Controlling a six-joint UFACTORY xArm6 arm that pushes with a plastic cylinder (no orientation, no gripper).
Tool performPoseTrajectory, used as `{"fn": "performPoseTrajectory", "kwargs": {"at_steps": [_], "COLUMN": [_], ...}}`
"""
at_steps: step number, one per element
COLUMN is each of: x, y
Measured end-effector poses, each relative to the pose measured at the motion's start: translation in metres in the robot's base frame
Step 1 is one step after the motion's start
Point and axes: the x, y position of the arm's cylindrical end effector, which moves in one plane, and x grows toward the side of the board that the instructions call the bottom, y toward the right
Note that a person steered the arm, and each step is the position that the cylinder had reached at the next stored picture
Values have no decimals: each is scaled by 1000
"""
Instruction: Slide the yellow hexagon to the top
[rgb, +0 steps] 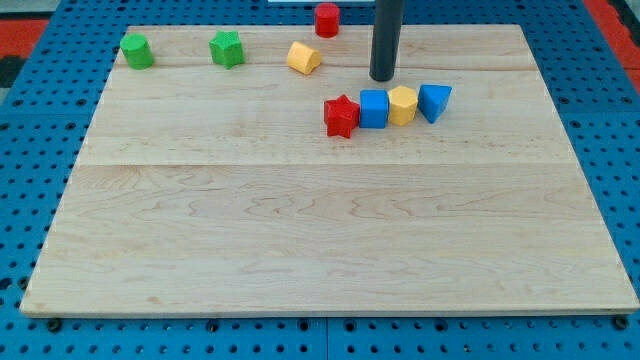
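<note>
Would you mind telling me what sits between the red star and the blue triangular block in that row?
In the camera view, two blocks sit between the red star and the blue triangular block: a blue cube, then the yellow hexagon.

My tip stood just beyond the yellow hexagon, flanked by the blue cube and blue wedge.
</note>
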Motion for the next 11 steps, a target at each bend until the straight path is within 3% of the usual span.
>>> {"fn": "performPoseTrajectory", "kwargs": {"at_steps": [2,3,4,5,6,9,10,11], "x": [98,114,85,92,108,-1,65,49], "y": [29,85,115,160,162,157,169,222]}}
